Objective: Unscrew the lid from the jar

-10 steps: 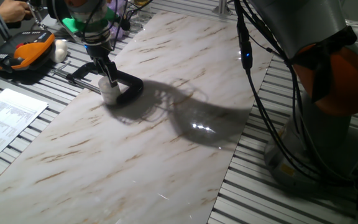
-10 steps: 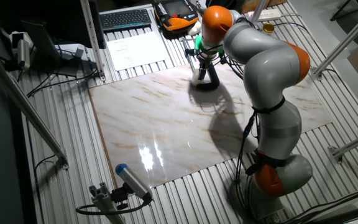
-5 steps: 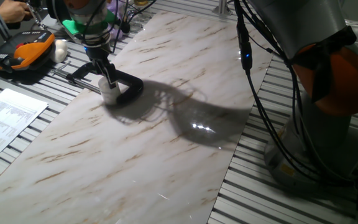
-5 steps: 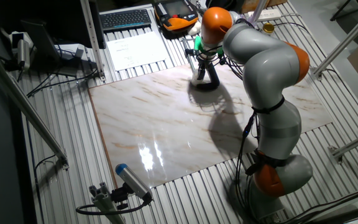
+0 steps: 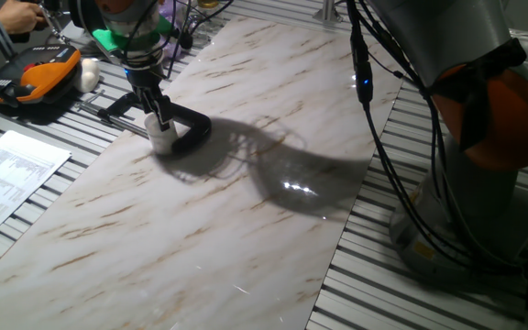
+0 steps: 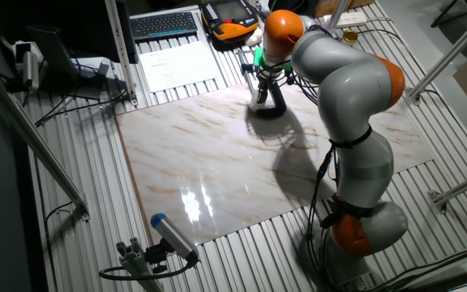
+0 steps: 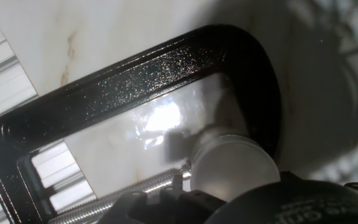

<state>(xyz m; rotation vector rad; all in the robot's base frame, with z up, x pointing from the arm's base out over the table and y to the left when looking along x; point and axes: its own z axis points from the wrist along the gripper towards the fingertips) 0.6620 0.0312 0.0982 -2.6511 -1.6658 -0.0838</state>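
The gripper (image 5: pixel 161 119) is down on the jar (image 5: pixel 161 138) at the far edge of the marble, the jar pinned inside a black clamp (image 7: pixel 135 93), and the fingers look drawn in close about its top, though whether they truly bite the lid (image 7: pixel 235 167) I cannot tell. That lid is small, smooth, translucent plastic (light, and likely slippery), so take it by opposite sides of its rim. Squeeze firmly but not hard: a thin cap could flex, while the clamp should stop the body turning.
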